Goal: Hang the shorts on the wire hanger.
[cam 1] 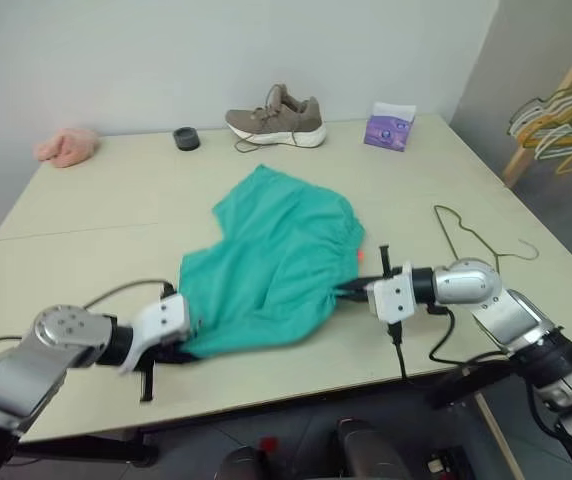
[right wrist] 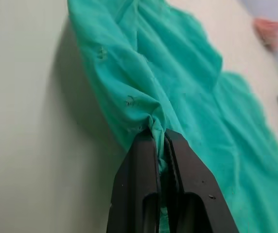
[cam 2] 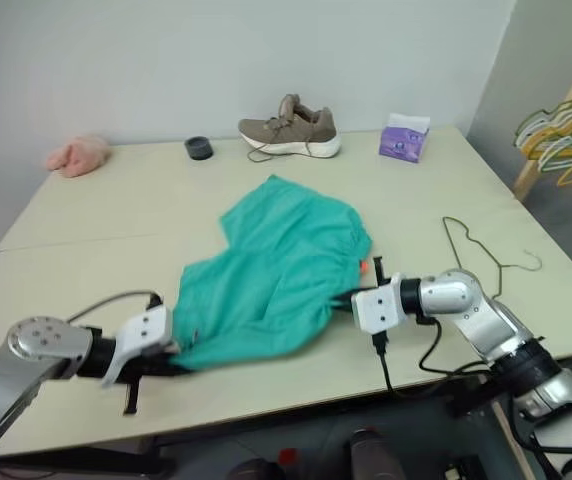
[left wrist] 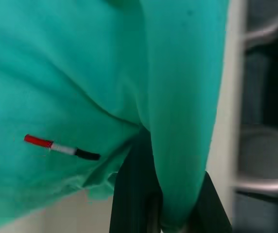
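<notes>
The teal-green shorts (cam 1: 271, 260) lie spread on the middle of the table, stretched between my two grippers. At their near left corner my left gripper (cam 1: 188, 338) is shut on the fabric; in the left wrist view the cloth (left wrist: 178, 121) is pinched between the black fingers (left wrist: 129, 194). On the shorts' right edge, by the waistband, my right gripper (cam 1: 348, 290) is shut on a fold (right wrist: 153, 124) between its fingers (right wrist: 141, 165). The thin wire hanger (cam 1: 476, 235) lies flat on the table, to the right of the shorts and just beyond my right arm.
At the table's back edge stand a tan shoe (cam 1: 278, 118), a small dark round object (cam 1: 186, 139) and a purple tissue pack (cam 1: 390, 127). A pink cloth lump (cam 1: 67, 146) lies at the back left. Bunched hangers (cam 1: 566, 120) hang on a wooden rack off the right side.
</notes>
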`<state>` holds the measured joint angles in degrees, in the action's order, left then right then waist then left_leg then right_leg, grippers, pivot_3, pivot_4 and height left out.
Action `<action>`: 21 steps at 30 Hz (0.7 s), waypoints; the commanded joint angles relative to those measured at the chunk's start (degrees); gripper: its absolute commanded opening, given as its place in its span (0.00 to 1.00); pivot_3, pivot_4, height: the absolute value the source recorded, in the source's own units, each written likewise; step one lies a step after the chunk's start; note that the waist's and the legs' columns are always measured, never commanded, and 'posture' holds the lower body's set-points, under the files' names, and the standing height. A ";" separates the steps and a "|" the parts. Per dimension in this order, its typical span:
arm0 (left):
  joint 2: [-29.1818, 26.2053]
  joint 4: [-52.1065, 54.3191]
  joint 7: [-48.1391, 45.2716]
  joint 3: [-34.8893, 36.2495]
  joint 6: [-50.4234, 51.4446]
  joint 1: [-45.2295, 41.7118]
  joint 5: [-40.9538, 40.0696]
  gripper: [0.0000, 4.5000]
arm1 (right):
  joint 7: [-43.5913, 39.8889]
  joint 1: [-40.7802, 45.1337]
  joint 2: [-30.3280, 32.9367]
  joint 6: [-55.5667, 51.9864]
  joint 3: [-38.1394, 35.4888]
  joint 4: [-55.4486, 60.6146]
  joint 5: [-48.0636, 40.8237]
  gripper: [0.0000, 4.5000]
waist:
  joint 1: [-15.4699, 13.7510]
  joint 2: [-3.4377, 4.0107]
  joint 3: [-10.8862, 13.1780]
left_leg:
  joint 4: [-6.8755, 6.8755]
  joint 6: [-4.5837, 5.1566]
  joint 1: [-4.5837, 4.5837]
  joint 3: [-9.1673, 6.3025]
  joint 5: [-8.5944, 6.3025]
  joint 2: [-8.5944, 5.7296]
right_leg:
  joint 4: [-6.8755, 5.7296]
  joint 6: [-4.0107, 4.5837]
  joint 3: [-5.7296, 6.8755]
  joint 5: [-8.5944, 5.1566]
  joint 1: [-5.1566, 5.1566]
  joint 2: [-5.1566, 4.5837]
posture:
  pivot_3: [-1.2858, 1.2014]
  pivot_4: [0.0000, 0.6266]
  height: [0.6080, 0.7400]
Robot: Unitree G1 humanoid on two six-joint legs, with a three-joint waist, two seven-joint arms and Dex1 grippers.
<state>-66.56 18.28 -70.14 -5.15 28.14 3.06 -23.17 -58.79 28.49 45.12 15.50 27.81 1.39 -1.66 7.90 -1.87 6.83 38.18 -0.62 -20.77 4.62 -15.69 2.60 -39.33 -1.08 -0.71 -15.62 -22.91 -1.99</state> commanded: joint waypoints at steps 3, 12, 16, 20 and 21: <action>-2.35 4.55 -4.53 1.89 2.19 0.40 -3.00 0.01 | -8.41 -4.86 5.83 -13.07 -2.39 10.53 -4.39 0.00 | -1.75 -0.04 -0.05 | 0.00 0.14 0.07 0.09 0.09 0.01 | 0.22 0.34 -0.03 0.02 0.10 0.05 | 0.46 0.15 1.00; -1.63 5.18 -5.51 -0.38 2.56 -1.10 -1.60 0.01 | -12.09 -7.69 6.61 -23.49 -3.21 16.35 -4.98 0.00 | -2.10 -0.09 -0.07 | -0.10 0.11 -0.17 0.27 0.06 0.17 | 0.26 0.05 -0.28 0.20 -0.29 0.64 | 0.46 0.15 1.00; -1.99 7.55 -6.23 0.08 4.30 0.11 -3.09 0.15 | -13.22 -6.89 6.17 -23.05 -3.88 16.22 -4.34 0.14 | -2.14 -0.09 -0.07 | -0.13 0.11 -0.16 0.22 0.06 0.20 | 0.25 0.08 -0.26 0.18 -0.29 0.69 | 0.46 0.16 1.00; -3.00 8.37 -8.80 0.64 2.95 3.69 -3.38 0.42 | -15.91 -6.69 7.48 -22.09 -4.39 17.16 -4.71 0.42 | -2.10 -0.09 -0.07 | -0.13 0.10 -0.15 0.26 0.06 0.20 | 0.26 0.08 -0.26 0.18 -0.29 0.68 | 0.46 0.16 1.00; -3.35 8.36 -9.62 0.79 1.96 4.94 -3.21 0.48 | -16.71 -6.92 8.04 -21.47 -4.46 17.37 -4.63 0.49 | -2.11 -0.09 -0.07 | -0.13 0.10 -0.15 0.26 0.06 0.20 | 0.26 0.08 -0.26 0.18 -0.30 0.68 | 0.46 0.16 1.00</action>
<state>-68.76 25.32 -77.91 -5.50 31.81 6.86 -25.93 -73.72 20.99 51.92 -7.57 25.43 16.66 -5.77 5.79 -1.96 6.77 38.05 -0.51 -20.92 4.88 -15.63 2.81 -39.06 -1.00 -0.97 -15.44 -23.21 -1.32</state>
